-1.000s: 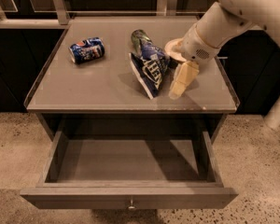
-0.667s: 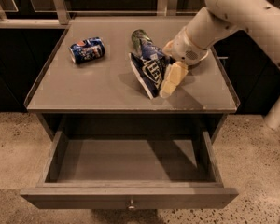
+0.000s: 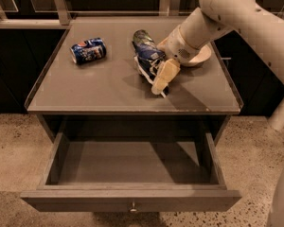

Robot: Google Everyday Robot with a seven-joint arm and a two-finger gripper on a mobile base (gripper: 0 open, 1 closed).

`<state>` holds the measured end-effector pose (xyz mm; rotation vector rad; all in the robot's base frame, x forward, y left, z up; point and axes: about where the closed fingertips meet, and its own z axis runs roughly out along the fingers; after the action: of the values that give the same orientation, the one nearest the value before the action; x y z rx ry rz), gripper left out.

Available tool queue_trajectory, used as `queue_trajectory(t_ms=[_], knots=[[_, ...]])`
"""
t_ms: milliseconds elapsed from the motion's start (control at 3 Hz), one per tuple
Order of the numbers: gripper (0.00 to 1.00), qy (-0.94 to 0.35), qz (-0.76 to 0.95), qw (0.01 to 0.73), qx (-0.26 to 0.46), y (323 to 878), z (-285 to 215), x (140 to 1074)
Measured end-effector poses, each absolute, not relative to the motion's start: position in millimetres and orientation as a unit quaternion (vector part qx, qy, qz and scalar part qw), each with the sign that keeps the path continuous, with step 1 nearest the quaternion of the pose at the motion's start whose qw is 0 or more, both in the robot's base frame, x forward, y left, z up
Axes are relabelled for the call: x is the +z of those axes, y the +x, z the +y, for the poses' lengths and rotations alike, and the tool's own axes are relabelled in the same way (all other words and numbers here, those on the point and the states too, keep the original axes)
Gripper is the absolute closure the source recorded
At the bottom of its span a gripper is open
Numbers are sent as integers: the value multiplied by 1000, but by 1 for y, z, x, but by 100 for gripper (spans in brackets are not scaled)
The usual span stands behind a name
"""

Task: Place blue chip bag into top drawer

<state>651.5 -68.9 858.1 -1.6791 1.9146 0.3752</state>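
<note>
Gripper sits low over the right side of the chip bag, on the middle of the table top, with its cream tip pointing down and to the front-left. A second ago it hung to the right of the bag, clear of it; since then it has slid left and now covers the bag's near right edge. Whether it is spread, pressed together or pinching the foil cannot be told, because it overlaps the bag. The arm has swung left with it.

The bag lies with its near end shifted to the right, crumpled, running from the back of the table toward the front. The crushed soda can has not moved and lies on its side well to the left of the bag. The drawer is pulled out as before, its knob at the middle of the front panel.

Part of the bag is hidden under the gripper. A pale dish shows only as a rim behind the wrist. The arm is cut off at the top and right edges, and the bag's lettering is too small to read.
</note>
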Motion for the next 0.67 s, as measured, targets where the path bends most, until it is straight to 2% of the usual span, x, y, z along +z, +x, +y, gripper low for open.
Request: queue_trajectory(t_ms=[667], knots=[[43, -626, 714, 281, 140, 652, -69, 858]])
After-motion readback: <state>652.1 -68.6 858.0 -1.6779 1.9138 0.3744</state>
